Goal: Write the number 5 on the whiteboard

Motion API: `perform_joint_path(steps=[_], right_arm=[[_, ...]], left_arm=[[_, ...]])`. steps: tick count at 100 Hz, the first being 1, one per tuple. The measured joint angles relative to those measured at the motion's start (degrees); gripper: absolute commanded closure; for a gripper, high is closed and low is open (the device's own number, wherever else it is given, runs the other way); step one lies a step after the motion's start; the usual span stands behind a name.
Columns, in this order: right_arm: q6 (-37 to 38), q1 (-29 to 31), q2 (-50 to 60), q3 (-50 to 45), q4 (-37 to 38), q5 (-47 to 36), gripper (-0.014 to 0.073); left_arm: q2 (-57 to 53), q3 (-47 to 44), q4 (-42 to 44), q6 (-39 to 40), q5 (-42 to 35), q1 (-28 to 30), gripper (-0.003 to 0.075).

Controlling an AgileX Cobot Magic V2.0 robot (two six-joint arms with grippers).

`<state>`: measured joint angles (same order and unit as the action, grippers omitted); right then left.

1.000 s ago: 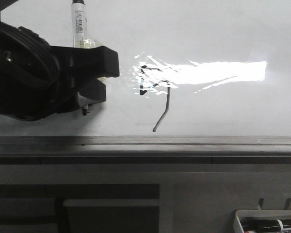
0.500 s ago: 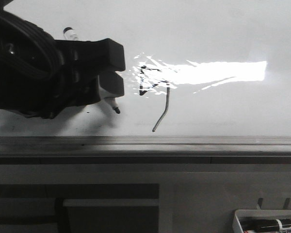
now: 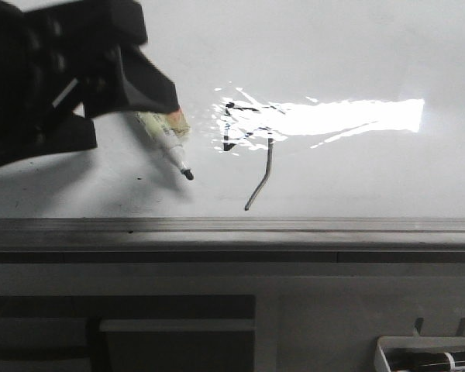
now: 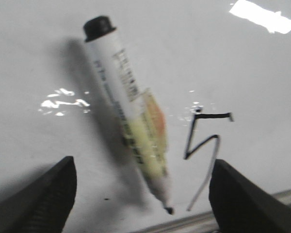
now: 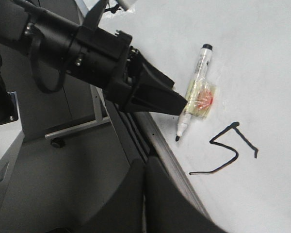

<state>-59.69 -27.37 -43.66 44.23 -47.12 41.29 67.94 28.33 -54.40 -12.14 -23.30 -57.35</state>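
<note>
1. The number 5 (image 3: 248,151) already stands on the whiteboard (image 3: 356,46), drawn in thin black strokes just left of the bright glare, its long tail curving down toward the grey edge rail (image 3: 294,225). In the left wrist view it reads clearly as a crude 5 (image 4: 206,155).

2. The marker (image 4: 128,121) lies flat on the board just left of the 5, its black tip near the rail and pointing toward the tail, its other end away from it. A yellowish band with a red patch wraps its middle.

3. The left tool (image 4: 140,194) hangs over the marker with its fingers spread wide apart, one on each side, touching nothing.

4. The writing looks done, so the step in hand seems to be letting go and backing off. A good withdrawal goes straight up and away from the board, so neither finger drags the marker across the wet ink.

5. The round marker could roll toward the rail; a slow lift avoids nudging it.

6. The right tool (image 5: 145,194) sits near, over the rail, its two fingers seemingly pressed together with nothing between them.
</note>
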Motion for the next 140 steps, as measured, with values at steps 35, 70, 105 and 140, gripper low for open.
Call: perform_joint_path(steps=[35, 70, 105, 140], right_arm=[[0.3, 0.0, 15.0, -10.1, 3.5, -8.3, 0.0650], [0.3, 0.1, 33.7, -28.1, 1.3, -25.6, 0.0656], [0.3, 0.1, 35.6, -29.2, 0.7, -26.1, 0.0656], [0.4, 0.1, 35.6, -29.4, 0.6, -26.2, 0.0656]], left_arm=[[-27.9, -4.8, -0.2, -16.4, 4.5, -0.9, 0.0738], [-51.8, -14.6, -0.4, -23.2, 6.4, -0.9, 0.0741], [-54.8, -16.5, -0.7, -23.2, 6.4, -0.9, 0.0741], [-54.8, -16.8, -1.2, -23.2, 6.5, -0.9, 0.0741]])
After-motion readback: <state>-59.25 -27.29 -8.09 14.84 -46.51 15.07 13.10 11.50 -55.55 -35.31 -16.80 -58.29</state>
